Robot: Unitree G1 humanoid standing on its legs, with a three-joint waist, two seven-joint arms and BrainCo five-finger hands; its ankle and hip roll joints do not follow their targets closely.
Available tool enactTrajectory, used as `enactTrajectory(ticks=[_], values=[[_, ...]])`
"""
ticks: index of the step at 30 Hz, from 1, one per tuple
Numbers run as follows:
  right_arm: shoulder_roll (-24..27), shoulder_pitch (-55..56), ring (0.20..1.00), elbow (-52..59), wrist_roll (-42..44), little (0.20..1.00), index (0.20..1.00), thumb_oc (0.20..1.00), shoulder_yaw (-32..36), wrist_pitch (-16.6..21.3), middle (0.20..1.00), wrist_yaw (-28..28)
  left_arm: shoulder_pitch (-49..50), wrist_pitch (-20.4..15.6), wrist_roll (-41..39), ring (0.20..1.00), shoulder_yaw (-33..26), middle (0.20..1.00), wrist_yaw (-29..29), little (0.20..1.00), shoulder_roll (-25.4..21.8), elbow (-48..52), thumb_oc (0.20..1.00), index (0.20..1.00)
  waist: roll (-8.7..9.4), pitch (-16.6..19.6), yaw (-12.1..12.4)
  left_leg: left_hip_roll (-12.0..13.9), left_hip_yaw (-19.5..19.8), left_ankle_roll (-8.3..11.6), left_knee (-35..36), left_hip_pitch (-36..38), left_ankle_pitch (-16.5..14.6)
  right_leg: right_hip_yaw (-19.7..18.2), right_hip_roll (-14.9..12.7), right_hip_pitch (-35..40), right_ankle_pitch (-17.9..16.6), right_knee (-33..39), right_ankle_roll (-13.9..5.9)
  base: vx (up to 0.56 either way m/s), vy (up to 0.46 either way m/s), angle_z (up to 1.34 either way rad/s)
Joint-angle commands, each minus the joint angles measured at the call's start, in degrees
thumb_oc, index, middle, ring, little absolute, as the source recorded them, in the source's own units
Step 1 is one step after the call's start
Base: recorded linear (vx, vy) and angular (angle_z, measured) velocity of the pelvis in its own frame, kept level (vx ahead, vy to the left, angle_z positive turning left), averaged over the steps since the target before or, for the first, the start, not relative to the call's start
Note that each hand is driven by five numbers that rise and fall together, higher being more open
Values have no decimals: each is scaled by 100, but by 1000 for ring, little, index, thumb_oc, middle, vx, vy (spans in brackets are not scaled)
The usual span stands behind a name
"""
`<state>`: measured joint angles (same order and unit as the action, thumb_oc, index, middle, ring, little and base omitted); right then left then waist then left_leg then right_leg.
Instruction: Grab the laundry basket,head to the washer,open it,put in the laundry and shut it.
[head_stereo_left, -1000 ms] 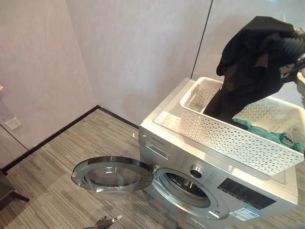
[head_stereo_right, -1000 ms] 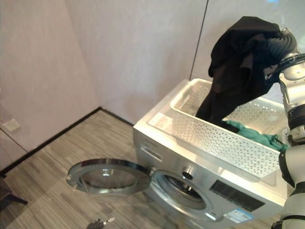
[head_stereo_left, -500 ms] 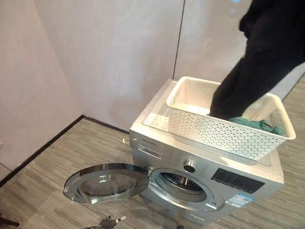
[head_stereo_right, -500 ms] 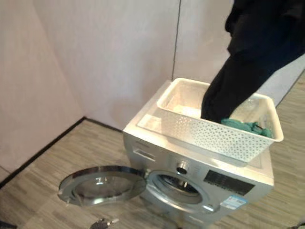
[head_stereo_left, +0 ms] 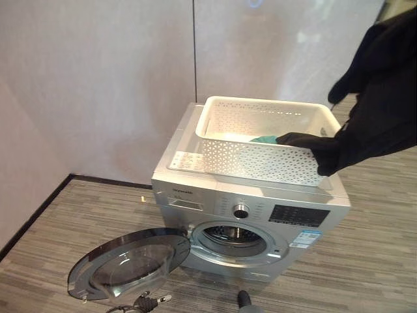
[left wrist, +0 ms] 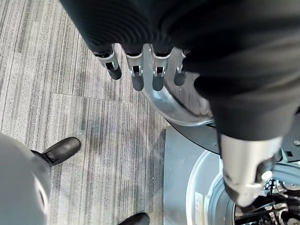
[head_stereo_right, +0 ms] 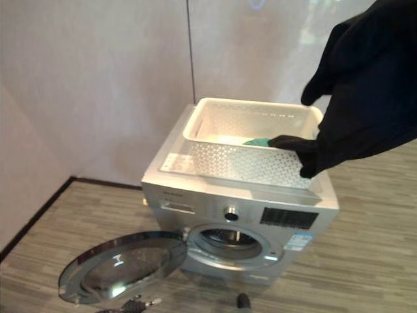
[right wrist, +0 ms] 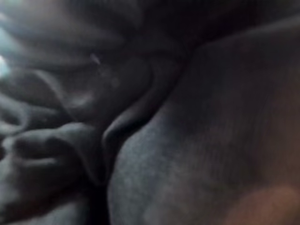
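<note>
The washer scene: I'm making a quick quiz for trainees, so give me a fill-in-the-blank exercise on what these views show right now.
1. The white laundry basket sits on top of the ____.
2. The washer's round door is ____.
3. The garment lifted at the right, above the basket's near corner, is ____ in colour.
4. A piece of ____ cloth lies inside the basket.

Missing words: washer; open; black; green
</note>
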<state>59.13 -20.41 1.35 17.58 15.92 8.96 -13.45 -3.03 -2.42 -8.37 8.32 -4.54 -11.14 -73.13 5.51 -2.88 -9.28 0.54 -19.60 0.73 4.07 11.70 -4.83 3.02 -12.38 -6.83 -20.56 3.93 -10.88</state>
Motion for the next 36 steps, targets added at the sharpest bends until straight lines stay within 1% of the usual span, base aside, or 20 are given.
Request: enactTrajectory(ticks=[1, 4, 5, 6, 7, 10, 15, 19, 22, 23, 24, 25, 27, 28, 29, 30, 31, 32, 35, 36], values=[[-72, -734, 200, 146, -52, 200, 200, 200, -196, 195, 200, 67, -188, -56, 9, 1000, 16, 1000, -113, 1000, -226, -316, 1000, 1000, -93, 76, 444, 35, 321, -393, -258, -331, -418, 647, -468, 43, 1361, -1214, -29, -75, -42, -16], [-341, -717, 200, 274, -36, 200, 200, 200, -404, 179, 200, 178, -180, -48, -37, 1000, -70, 1000, -144, 1000, -264, -301, 1000, 1000, -116, 82, 528, 73, 203, -406, -270, -391, -379, 845, -530, 62, 1476, -1496, 10, -28, -69, -34], [-907, -484, 200, 599, -110, 200, 200, 200, -694, 138, 200, 407, -134, -59, -137, 1000, -207, 1000, -184, 1000, -327, -191, 1000, 1000, -36, 156, 753, 95, 72, -341, -316, -457, -436, 1231, -459, 568, 1907, -1402, 14, 22, -148, -54], [-922, -482, 200, 607, -117, 200, 200, 200, -701, 133, 200, 407, -121, -58, -137, 1000, -214, 1000, -184, 1000, -334, -186, 1000, 1000, -32, 147, 743, 97, 74, -340, -319, -436, -446, 1240, -453, 607, 1897, -1371, 8, 33, -207, -64], [-1021, -545, 200, 648, -84, 200, 200, 200, -839, 146, 200, 460, -83, -63, -152, 1000, -270, 1000, -204, 1000, -348, -182, 1000, 1000, 5, 213, 842, 102, -25, -305, -334, -482, -424, 1446, -464, 825, 1873, -1063, -51, 3, -123, -79], [-1366, -362, 200, 803, -11, 200, 200, 200, -1153, 107, 200, 683, -31, -79, -184, 1000, -423, 1000, -195, 1000, -362, -211, 1000, 1000, -6, 365, 946, 177, -146, -196, -229, -486, -348, 1505, -369, 912, 1788, -638, -72, 41, -155, -42], [-1631, 202, 200, 1202, 158, 200, 200, 200, -1510, 61, 200, 1094, -115, -117, -186, 1000, -442, 1000, -198, 1000, -293, -148, 1000, 1000, -97, 377, 906, 288, -86, -53, -123, -544, -156, 1651, -288, 972, 1791, -484, -26, 4, -75, -14], [-1679, 528, 200, 1335, 238, 200, 200, 200, -1592, 23, 200, 1276, -182, -205, -200, 1000, -266, 1000, -121, 1000, -274, 139, 1000, 1000, -167, 381, 834, 289, -56, -30, -37, -550, -92, 1669, -280, 961, 1770, -470, -21, -6, -14, 16], [-1619, 725, 200, 1451, 346, 200, 200, 200, -1664, 48, 200, 1457, -140, -291, -270, 1000, -120, 1000, -11, 1000, -311, 571, 1000, 1000, -206, 363, 811, 282, -57, -25, -2, -546, -74, 1674, -281, 940, 1762, -463, -23, -20, 9, 5], [-1456, 1098, 200, 1681, 545, 200, 200, 200, -1634, 74, 200, 1773, -2, -400, -260, 1000, 117, 1000, 173, 1000, -420, 1296, 1000, 1000, -246, 316, 771, 292, -56, -22, 15, -556, -53, 1694, -285, 920, 1775, -476, -31, -30, 7, 4], [-1455, 1134, 200, 1694, 553, 200, 200, 200, -1612, 73, 200, 1782, 24, -386, -262, 1000, 133, 1000, 173, 1000, -425, 1325, 1000, 1000, -246, 330, 782, 292, -54, -21, 17, -555, -53, 1695, -285, 921, 1776, -477, -31, -37, 1, 7], [-1237, 1689, 200, 1885, 974, 200, 200, 200, -1546, 33, 200, 2151, 226, -449, -177, 1000, 367, 1000, 339, 1000, -634, 2119, 1000, 1000, -267, 298, 744, 299, -57, -13, 41, -566, -25, 1714, -285, 906, 1769, -473, -42, -18, -2, 7], [-1236, 1735, 200, 1901, 984, 200, 200, 200, -1516, 31, 200, 2162, 252, -434, -178, 1000, 387, 1000, 340, 1000, -640, 2148, 1000, 1000, -267, 316, 762, 300, -57, -12, 42, -568, -25, 1714, -284, 904, 1768, -471, -42, -23, 0, 13], [-793, 2518, 200, 2118, 1371, 200, 200, 200, -1486, -95, 200, 2705, 519, -536, -141, 1000, 634, 1000, 665, 1000, -961, 3011, 1000, 1000, -279, 268, 697, 316, -66, 5, 50, -595, -2, 1715, -286, 879, 1734, -458, -64, -33, 1, 14], [-599, 2879, 200, 2219, 1541, 200, 200, 200, -1395, -162, 200, 2919, 668, -525, -154, 1000, 708, 1000, 789, 1000, -1100, 3358, 1000, 1000, -288, 293, 705, 322, -71, 11, 55, -607, 3, 1709, -285, 867, 1733, -450, -69, -42, 2, 19], [-318, 3464, 200, 2276, 2044, 200, 200, 200, -1420, -278, 200, 3419, 884, -574, -265, 1000, 822, 1000, 1080, 1000, -1423, 3884, 1000, 1000, -301, 268, 669, 337, -72, 28, 60, -627, 28, 1704, -281, 857, 1741, -444, -73, -12, 1, 8], [-317, 3503, 200, 2288, 2054, 200, 200, 200, -1391, -279, 200, 3429, 901, -562, -271, 1000, 833, 1000, 1085, 1000, -1430, 3906, 1000, 1000, -303, 281, 681, 337, -71, 28, 61, -630, 28, 1705, -280, 855, 1741, -443, -73, -13, 4, 6], [-197, 3921, 200, 2190, 2362, 200, 200, 200, -1593, -460, 200, 3794, 1021, -558, -379, 1000, 935, 1000, 1335, 1000, -1623, 4179, 1000, 1000, -330, 262, 667, 355, -64, 53, 68, -651, 54, 1712, -284, 840, 1740, -443, -76, 0, 0, 0], [-149, 4282, 200, 1710, 2657, 200, 200, 200, -1945, -734, 200, 4234, 1113, -536, -425, 1000, 1098, 1000, 1526, 1000, -1658, 4062, 1000, 1000, -347, 265, 651, 357, -64, 87, 78, -661, 66, 1686, -277, 838, 1718, -380, -85, 2, 3, -3], [-148, 4253, 200, 1683, 2657, 200, 200, 200, -1972, -722, 200, 4244, 1114, -541, -425, 1000, 1092, 1000, 1526, 1000, -1656, 4055, 1000, 1000, -346, 268, 645, 358, -66, 88, 79, -662, 65, 1685, -275, 837, 1716, -377, -85, 6, 10, -4]])
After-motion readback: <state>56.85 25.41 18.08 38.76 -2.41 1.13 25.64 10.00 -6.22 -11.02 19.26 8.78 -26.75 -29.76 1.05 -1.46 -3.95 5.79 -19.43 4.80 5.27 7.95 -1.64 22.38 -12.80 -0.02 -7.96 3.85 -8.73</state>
